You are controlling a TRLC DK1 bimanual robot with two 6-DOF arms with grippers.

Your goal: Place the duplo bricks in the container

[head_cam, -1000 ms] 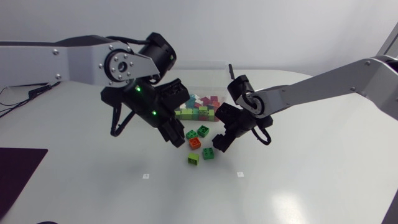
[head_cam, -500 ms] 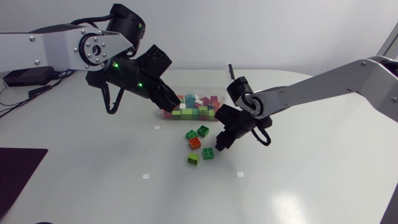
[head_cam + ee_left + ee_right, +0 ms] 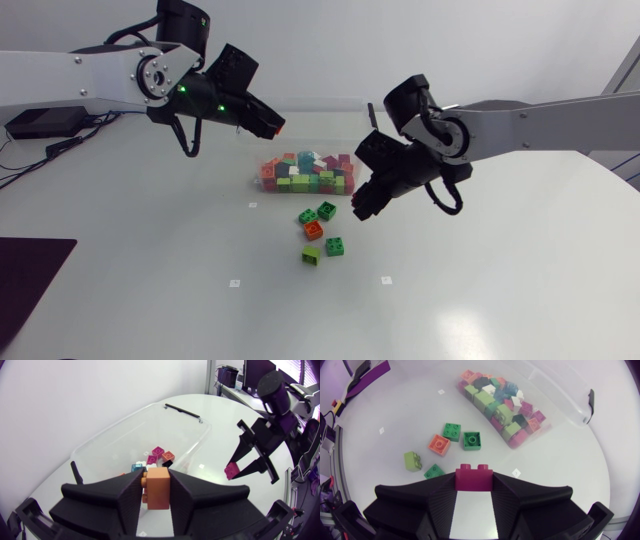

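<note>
My left gripper hangs above the table just left of the clear container, shut on an orange brick. The container holds a heap of mixed bricks. My right gripper hovers by the container's right end, shut on a magenta brick, which also shows in the left wrist view as the magenta brick. On the table in front of the container lie two green bricks, an orange brick, another green brick and a lime brick.
A dark mat lies at the table's left front edge. Small white markers dot the tabletop around the loose bricks.
My right gripper has shut on the magenta brick and lifted it up from beside the loose bricks. My left arm has swung up and back toward the container with its orange brick.
</note>
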